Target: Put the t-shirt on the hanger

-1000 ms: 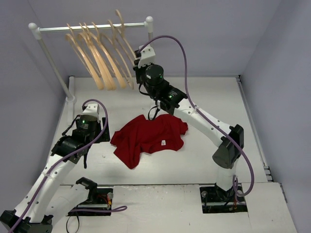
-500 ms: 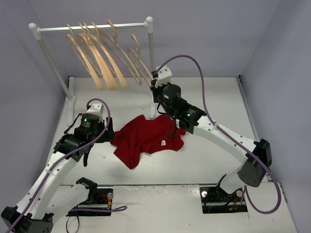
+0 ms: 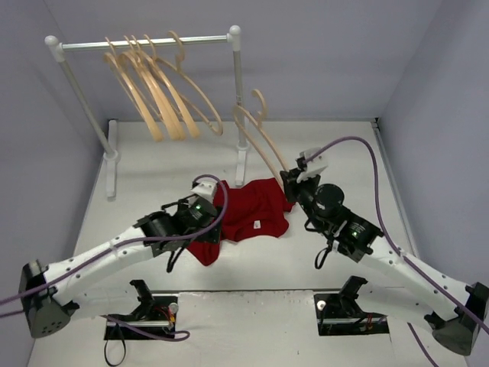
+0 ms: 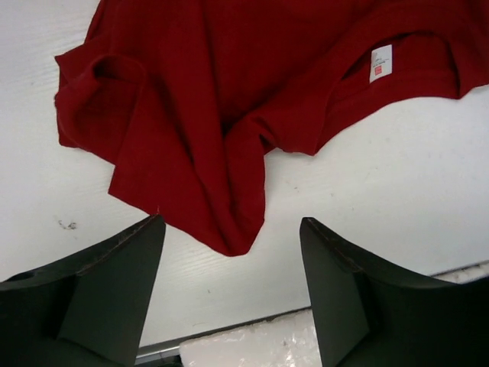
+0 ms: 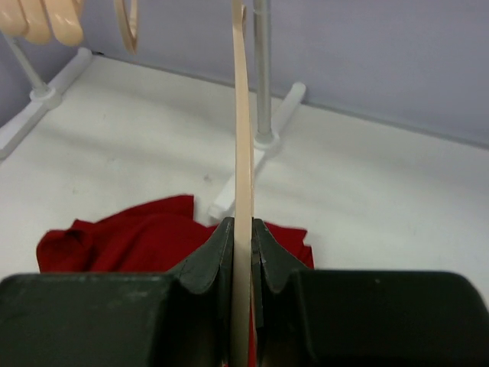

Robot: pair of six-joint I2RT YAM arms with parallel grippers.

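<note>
A plain dark-red cloth t-shirt (image 3: 252, 208) is seen lying crumpled on the white table (image 3: 344, 153), at the centre of the top view. A small white label (image 4: 380, 63) is shown on its neck band, at the upper right of the left wrist view.

A thin pale bent-wood hanger (image 3: 260, 141) is pinched edge-on between the closed fingers of the right gripper (image 5: 242, 229). It is held tilted above the t-shirt's right edge, with its curved hook uppermost, just right of the post of the white-and-metal rail stand (image 3: 145, 43). Five similar pale wooden hangers (image 3: 153, 92) are left hanging on the rail at the upper left.

The left gripper (image 4: 231, 223) is spread wide and grasps nothing. It is poised over the t-shirt's lower left fold. Whether the fingers touch the cloth cannot be told from the top view.
</note>
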